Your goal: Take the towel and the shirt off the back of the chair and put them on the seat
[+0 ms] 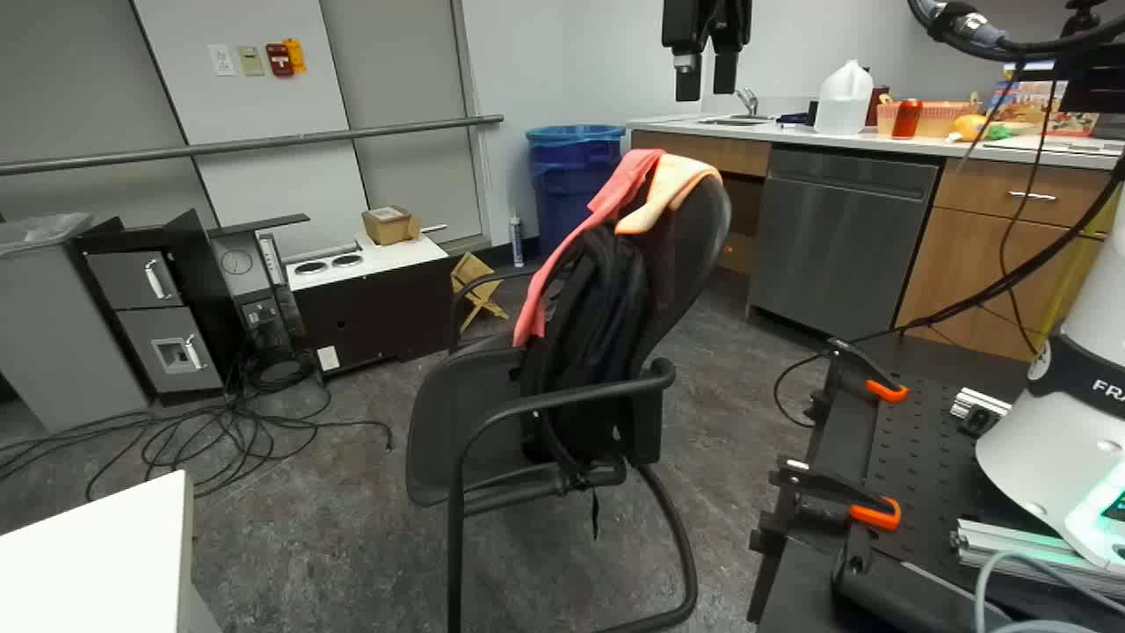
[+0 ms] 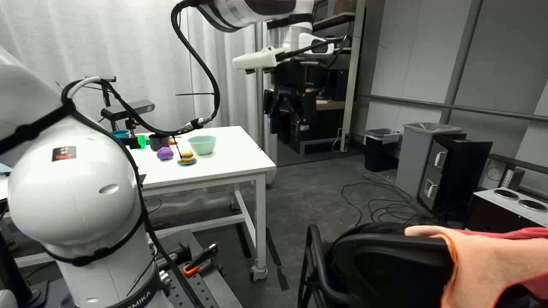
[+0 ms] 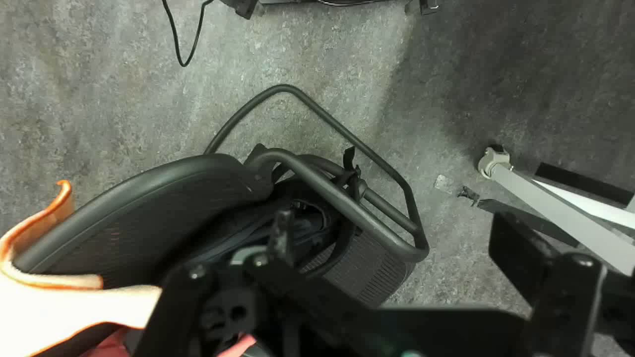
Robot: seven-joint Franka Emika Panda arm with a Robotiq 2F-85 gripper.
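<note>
Pincer: fingers are held apart.
Orange cloth: draped over chair back.
Red cloth: draped beside it, hung toward seat.

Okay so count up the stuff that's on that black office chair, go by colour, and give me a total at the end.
Coral cloth: 1
Peach cloth: 1
Black bag-like item: 1
Total on the chair: 3
</note>
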